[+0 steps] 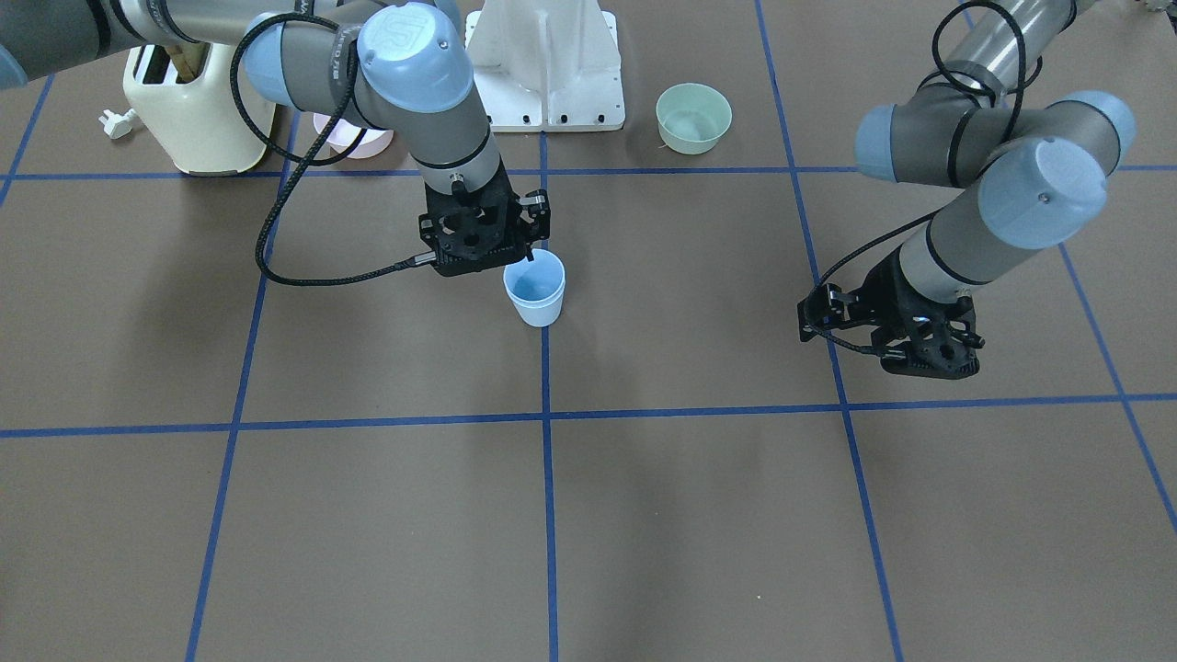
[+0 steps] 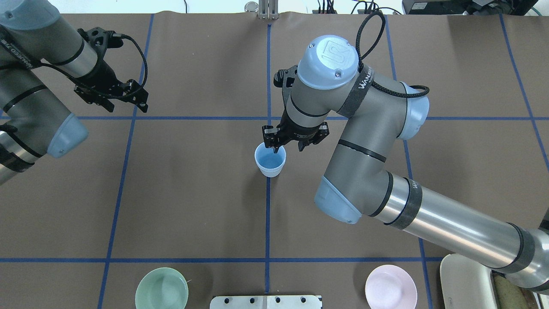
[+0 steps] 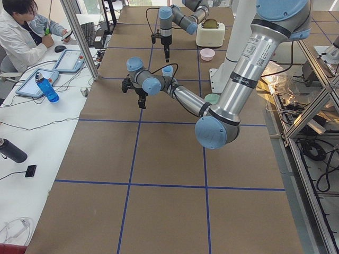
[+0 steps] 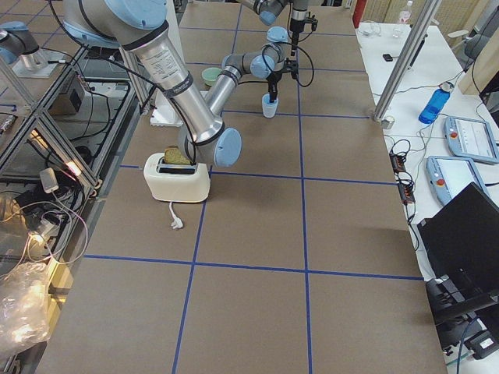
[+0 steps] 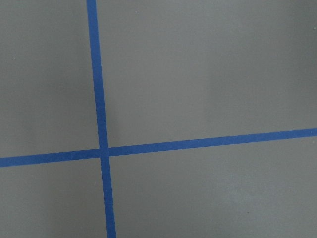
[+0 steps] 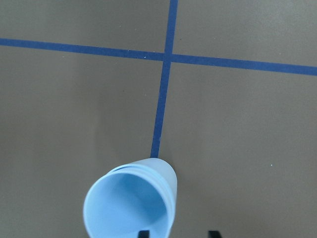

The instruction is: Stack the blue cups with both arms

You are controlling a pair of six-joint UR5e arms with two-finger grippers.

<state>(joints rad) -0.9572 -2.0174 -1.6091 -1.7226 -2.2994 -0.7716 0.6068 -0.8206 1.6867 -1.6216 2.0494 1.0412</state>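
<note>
One light-blue cup [image 1: 535, 292] stands upright on the blue centre line of the table; it also shows in the overhead view [image 2: 270, 162]. In the right wrist view the cup [image 6: 130, 208] shows a second rim edge just inside its rim; I cannot tell whether two cups are nested. No separate second cup is in view. My right gripper [image 2: 288, 148] is open over the cup's rim, both fingers above the cup, neither inside it. My left gripper [image 2: 127, 105] is open and empty, far off over bare table.
A green bowl [image 1: 693, 118] and a pink bowl [image 2: 390, 285] sit near the white base stand [image 1: 547, 64]. A cream toaster [image 1: 198, 110] stands by the right arm's base. An operator [image 3: 21, 32] sits at a side table.
</note>
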